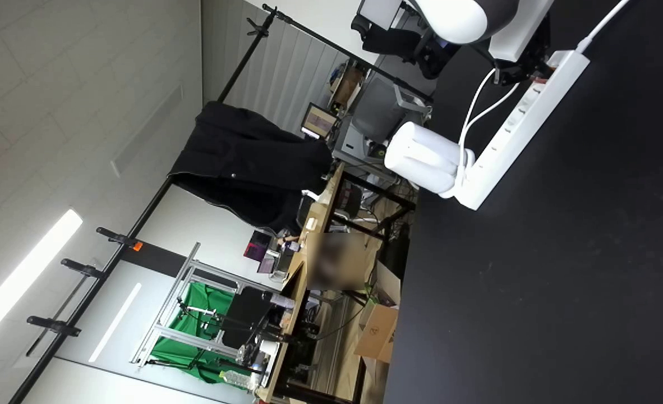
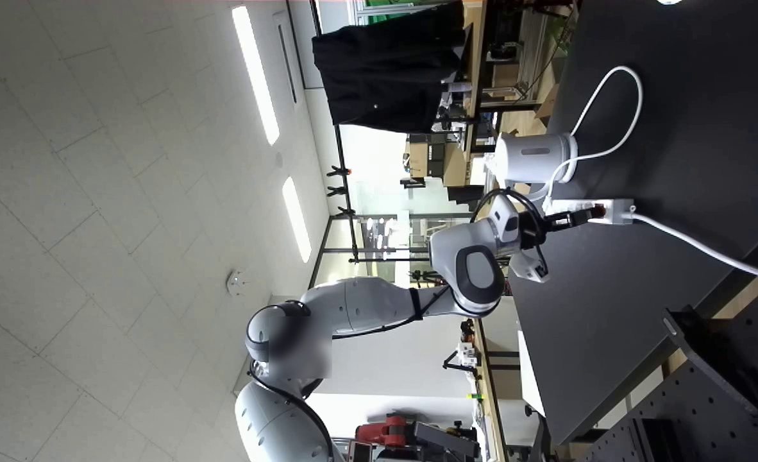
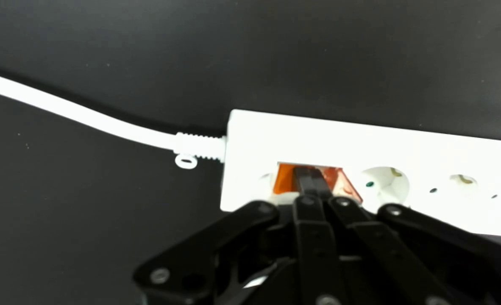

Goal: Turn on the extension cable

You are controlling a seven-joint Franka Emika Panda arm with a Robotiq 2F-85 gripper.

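On the black bench (image 3: 360, 63), the white power strip (image 3: 373, 152) runs left to right in the wrist view, slanting slightly downward, its power cord (image 3: 85, 118) leaving the left end; the frame cuts off its right end. The claw (image 3: 312, 174), fingers tight together, stands over the orange switch (image 3: 285, 180) and covers its middle, so whether the switch is pressed is hard to make out.
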